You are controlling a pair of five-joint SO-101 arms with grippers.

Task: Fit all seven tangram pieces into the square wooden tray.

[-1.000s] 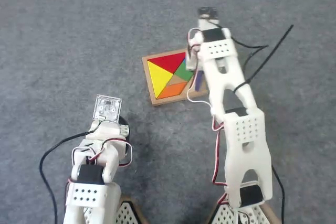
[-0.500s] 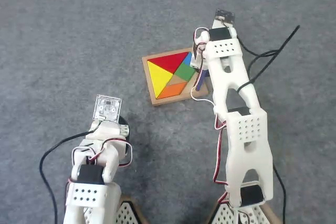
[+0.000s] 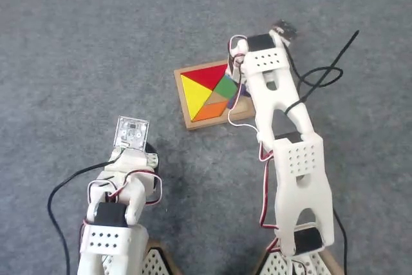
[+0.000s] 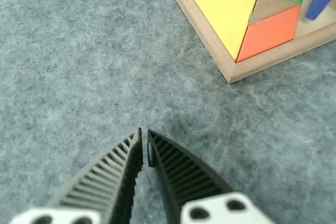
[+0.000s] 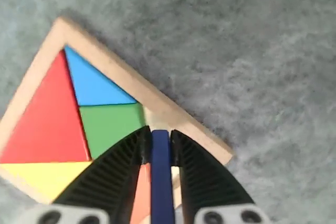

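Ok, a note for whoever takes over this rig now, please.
Left gripper: jaws shut, empty, over the grey carpet.
Right gripper: jaws shut on the dark blue piece, on edge over the open corner of the square wooden tray.
Done: red triangle, yellow triangle, green square, orange piece, light blue triangle lie in the tray.
To do: lay the dark blue piece down; wood-coloured triangle midway: piece or bare floor, unclear.

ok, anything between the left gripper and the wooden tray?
Nothing. In the left wrist view, only bare grey mat lies between the left gripper and the wooden tray.
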